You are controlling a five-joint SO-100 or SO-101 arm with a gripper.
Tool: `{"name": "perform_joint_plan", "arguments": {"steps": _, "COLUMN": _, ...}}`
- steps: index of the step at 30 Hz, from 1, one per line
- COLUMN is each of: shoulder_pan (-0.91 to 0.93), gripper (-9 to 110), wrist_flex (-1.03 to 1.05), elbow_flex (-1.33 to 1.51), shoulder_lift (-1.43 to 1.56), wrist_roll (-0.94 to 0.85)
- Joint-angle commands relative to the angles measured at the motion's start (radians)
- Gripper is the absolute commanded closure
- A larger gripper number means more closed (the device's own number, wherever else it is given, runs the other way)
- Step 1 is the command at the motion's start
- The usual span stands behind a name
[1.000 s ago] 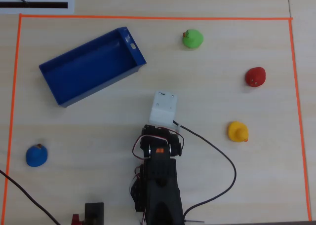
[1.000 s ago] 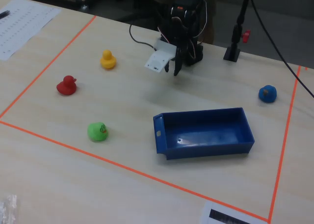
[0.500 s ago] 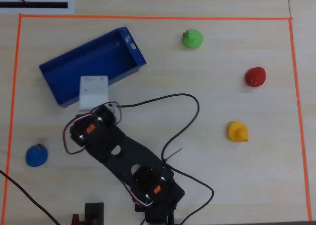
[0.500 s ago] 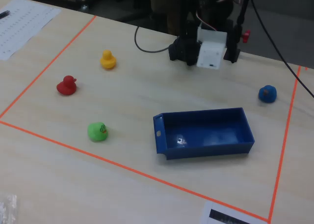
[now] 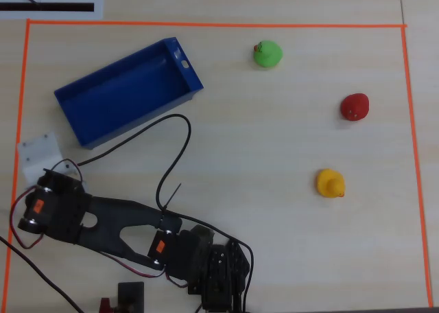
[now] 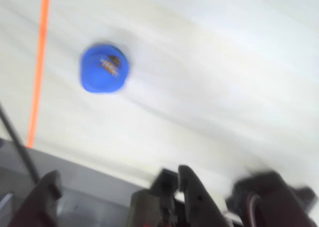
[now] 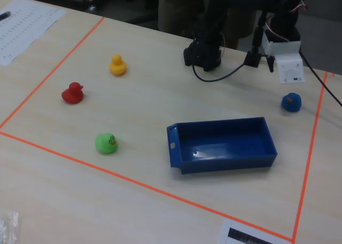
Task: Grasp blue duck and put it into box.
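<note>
A: What was the biggest thing on the table (image 7: pixel 144 105)?

B: The box (image 7: pixel 222 146), sitting empty inside the orange tape border (image 7: pixel 53 67), in the fixed view.

A: And the arm (image 5: pixel 116 224)?

B: In the overhead view it reached out to the left edge, covering the blue duck (image 7: pixel 291 101) there. In the fixed view the duck sat on the table just below the white wrist block (image 7: pixel 287 67), right of the box.

A: Was the gripper (image 6: pixel 117 187) holding it?

B: No. In the blurred wrist view its fingers stood apart with nothing between them, the duck well clear.
</note>
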Motion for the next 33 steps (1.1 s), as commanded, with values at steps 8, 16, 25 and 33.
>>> {"name": "perform_joint_plan", "arguments": {"steps": 8, "shoulder_pan": -0.02, "gripper": 68, "wrist_flex": -0.264, "elbow_flex": 0.017, "shoulder_lift": -0.198, "wrist_roll": 0.015}}
{"name": "perform_joint_plan", "arguments": {"steps": 16, "shoulder_pan": -0.026, "gripper": 69, "wrist_flex": -0.327, "elbow_flex": 0.087, "shoulder_lift": -0.224, "wrist_roll": 0.049}}
{"name": "perform_joint_plan", "arguments": {"steps": 25, "shoulder_pan": -0.028, "gripper": 69, "wrist_flex": -0.4, "elbow_flex": 0.189, "shoulder_lift": -0.252, "wrist_roll": 0.077}}
{"name": "perform_joint_plan", "arguments": {"steps": 33, "shoulder_pan": -0.021, "gripper": 101, "wrist_flex": -0.396, "elbow_flex": 0.181, "shoulder_lift": -0.279, "wrist_roll": 0.107}}
